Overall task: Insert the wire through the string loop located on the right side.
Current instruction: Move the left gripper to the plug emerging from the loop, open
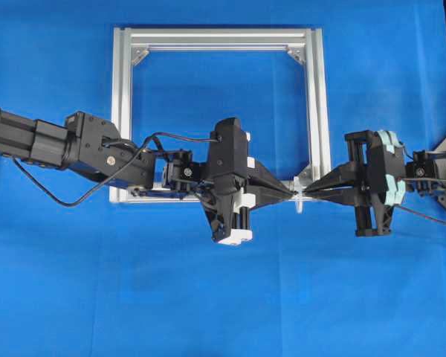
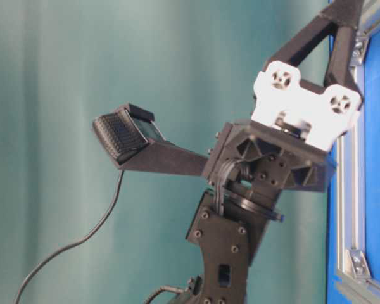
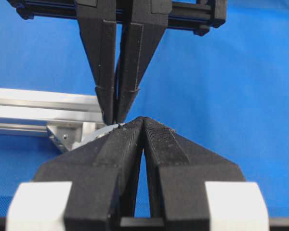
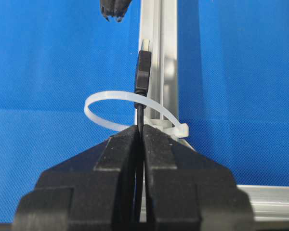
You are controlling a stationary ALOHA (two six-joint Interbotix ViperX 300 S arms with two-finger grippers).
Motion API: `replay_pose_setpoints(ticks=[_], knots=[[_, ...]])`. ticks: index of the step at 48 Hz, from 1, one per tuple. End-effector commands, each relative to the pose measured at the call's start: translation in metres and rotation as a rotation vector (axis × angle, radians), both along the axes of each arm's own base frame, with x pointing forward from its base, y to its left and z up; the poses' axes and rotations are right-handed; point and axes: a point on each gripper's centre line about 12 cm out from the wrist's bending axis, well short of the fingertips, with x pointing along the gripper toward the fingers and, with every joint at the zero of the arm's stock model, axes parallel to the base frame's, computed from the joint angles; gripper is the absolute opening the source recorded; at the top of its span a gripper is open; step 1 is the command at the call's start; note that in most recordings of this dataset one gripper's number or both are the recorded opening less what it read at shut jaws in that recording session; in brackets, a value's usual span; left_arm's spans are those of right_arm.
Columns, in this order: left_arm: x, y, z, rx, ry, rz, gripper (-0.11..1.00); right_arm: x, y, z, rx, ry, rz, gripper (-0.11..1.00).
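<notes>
My right gripper [image 4: 139, 132] is clamped on the thin black wire with plug tip [image 4: 142, 72], poking just past my fingertips through the small white string loop [image 4: 135, 111]. Left gripper [image 3: 142, 120] is closed, empty, tip-to-tip opposite. Risk: the plug slipping back out if I release before regrasping.
</notes>
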Motion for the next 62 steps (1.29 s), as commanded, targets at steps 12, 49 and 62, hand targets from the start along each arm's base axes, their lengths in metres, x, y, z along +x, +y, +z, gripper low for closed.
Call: replay_pose_setpoints(ticks=[12, 49, 62], knots=[[0.0, 0.002, 0.012, 0.052, -0.032, -0.013, 0.08, 0.006, 0.001, 0.007, 0.002, -0.034, -0.001, -0.04], [0.006, 0.005, -0.031, 0.059, 0.043, -0.008, 0.85, 0.005, 0.0, 0.007, 0.002, -0.032, -0.001, -0.04], [0.006, 0.006, -0.031, 0.058, 0.029, -0.003, 0.85, 0.006, 0.001, 0.007, 0.002, -0.032, 0.0, -0.04]])
